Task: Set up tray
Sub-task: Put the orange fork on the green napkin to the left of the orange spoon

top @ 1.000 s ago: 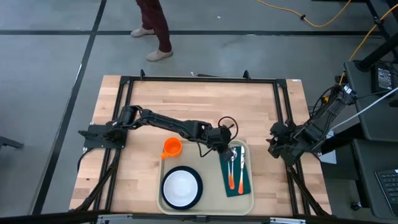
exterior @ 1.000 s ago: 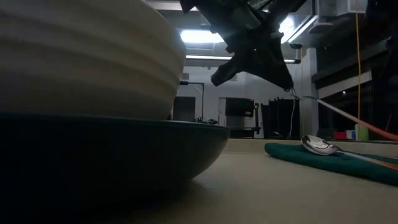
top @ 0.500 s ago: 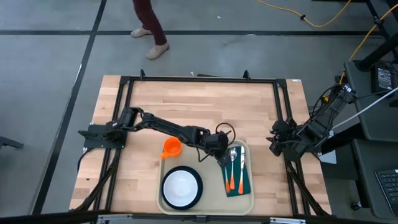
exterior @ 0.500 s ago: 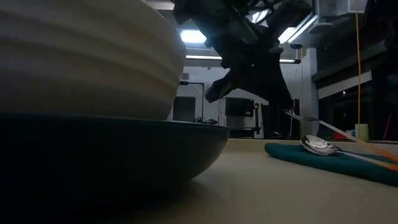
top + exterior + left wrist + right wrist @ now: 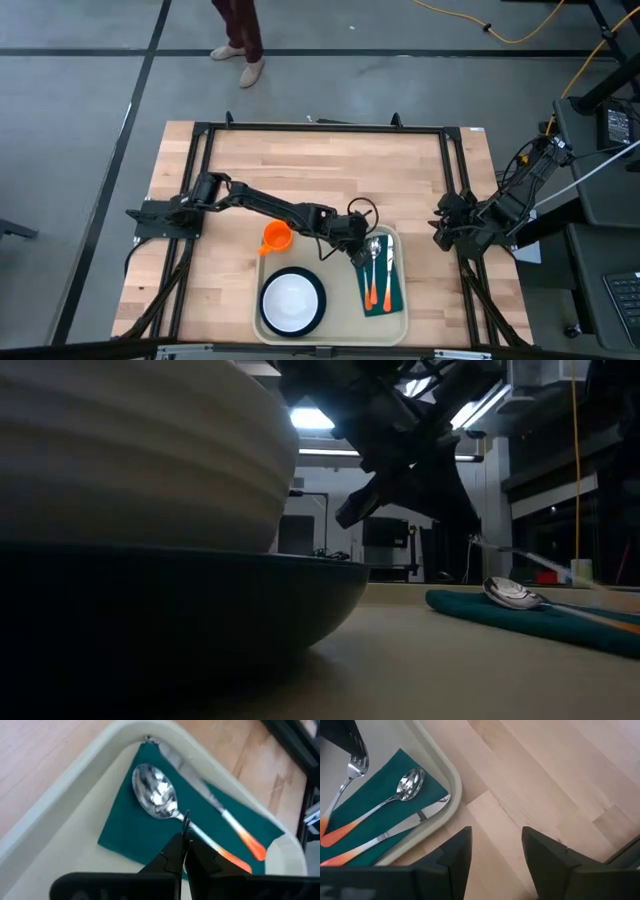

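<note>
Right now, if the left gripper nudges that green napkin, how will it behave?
The green napkin looks like thin cloth lying flat, so probably floppy and prone to bunching. The spoon and knife resting on it would likely drag along. The tray floor looks smooth, so possibly slippery.

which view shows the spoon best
The left wrist view: the spoon lies close on the green napkin, bowl sharp, though the shut left pincer hides part of its handle. The right wrist view shows it whole but smaller. The high view shows it tiny; the low view, mostly its bowl.
</note>
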